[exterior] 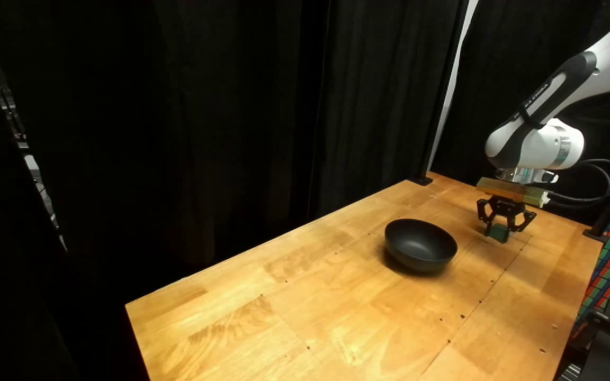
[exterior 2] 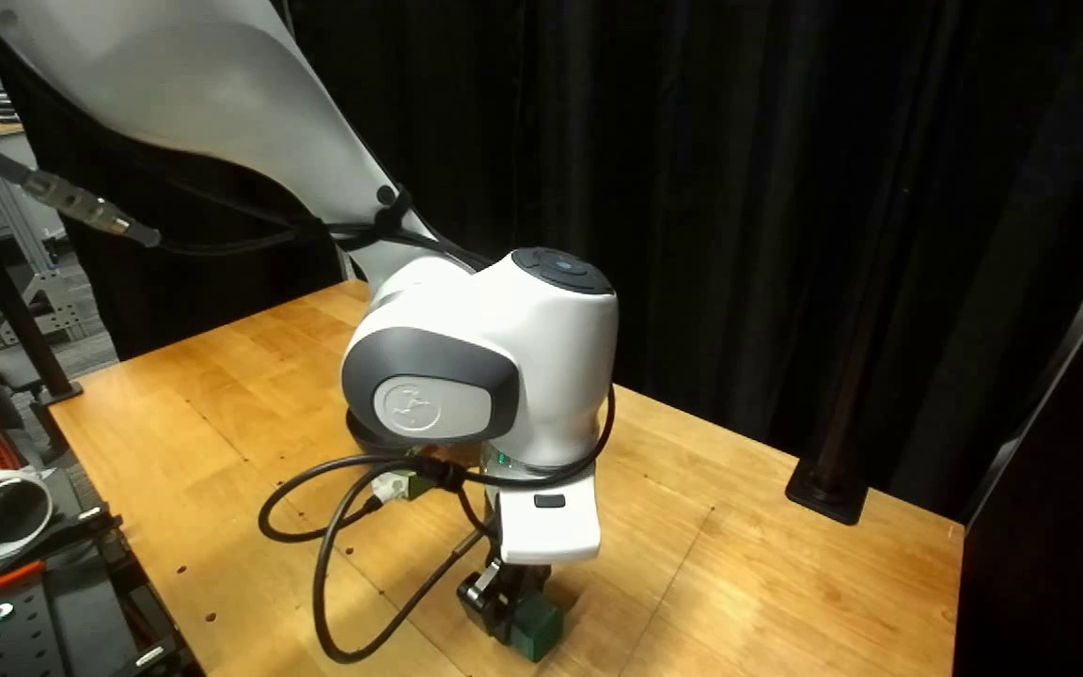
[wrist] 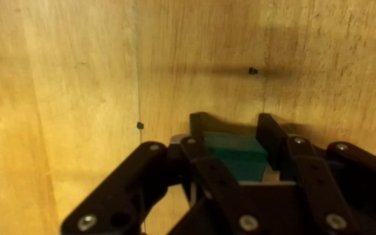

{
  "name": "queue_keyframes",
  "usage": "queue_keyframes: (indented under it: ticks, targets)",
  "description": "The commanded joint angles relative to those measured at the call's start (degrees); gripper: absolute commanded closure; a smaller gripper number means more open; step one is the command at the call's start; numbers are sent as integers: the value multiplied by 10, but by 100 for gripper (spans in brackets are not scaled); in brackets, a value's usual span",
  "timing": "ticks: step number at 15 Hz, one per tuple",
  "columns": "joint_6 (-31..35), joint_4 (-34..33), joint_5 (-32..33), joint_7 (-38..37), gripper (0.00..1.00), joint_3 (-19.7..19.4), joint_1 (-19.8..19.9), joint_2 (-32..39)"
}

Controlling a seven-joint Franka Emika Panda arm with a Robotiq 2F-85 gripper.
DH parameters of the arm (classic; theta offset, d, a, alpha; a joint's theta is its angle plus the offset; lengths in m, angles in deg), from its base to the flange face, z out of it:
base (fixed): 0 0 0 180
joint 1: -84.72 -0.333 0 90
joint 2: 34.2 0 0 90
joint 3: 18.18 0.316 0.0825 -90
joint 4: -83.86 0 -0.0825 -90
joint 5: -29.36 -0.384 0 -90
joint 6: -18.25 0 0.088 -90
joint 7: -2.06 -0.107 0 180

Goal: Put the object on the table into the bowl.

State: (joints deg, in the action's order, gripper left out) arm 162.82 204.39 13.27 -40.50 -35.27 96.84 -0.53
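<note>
Black curtains [exterior: 220, 106], metal framing [exterior 2: 20, 226] and a robot arm [exterior 2: 212, 85] suggest a lab.

i'm getting a dark green block [exterior 2: 538, 628], teal in my wrist view; round matte black bowl [exterior: 420, 244]; light-brown plank-grained wooden table [exterior: 337, 312], dark specks [wrist: 140, 125]; black jointed gripper [wrist: 233, 140]; white arm [exterior 2: 565, 376], grey panels [exterior 2: 438, 353].

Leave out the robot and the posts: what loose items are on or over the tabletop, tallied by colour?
Green: 1 (the block)
Black: 1 (the bowl)
Total: 2
</note>
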Motion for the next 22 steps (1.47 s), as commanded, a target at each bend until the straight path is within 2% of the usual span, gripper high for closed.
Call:
queue_keyframes:
  ticks: [1,7,9,13,16,17,18,20,22]
  targets:
    - [11,12,7,7,80,-3,-7,-13]
    - [7,100,6,66,80,38,-45,-152]
    - [-17,128,-10,100,80,68,-54,-204]
    - [-42,149,-71,174,80,133,-73,-242]
    - [-13,144,-70,204,80,162,-102,-228]
    - [-4,140,-66,200,60,167,-108,-223]
    - [3,138,-62,198,30,170,-114,-219]
    - [1,138,-71,206,22,173,-117,-220]
    - [-34,145,-91,227,6,173,-106,-242]
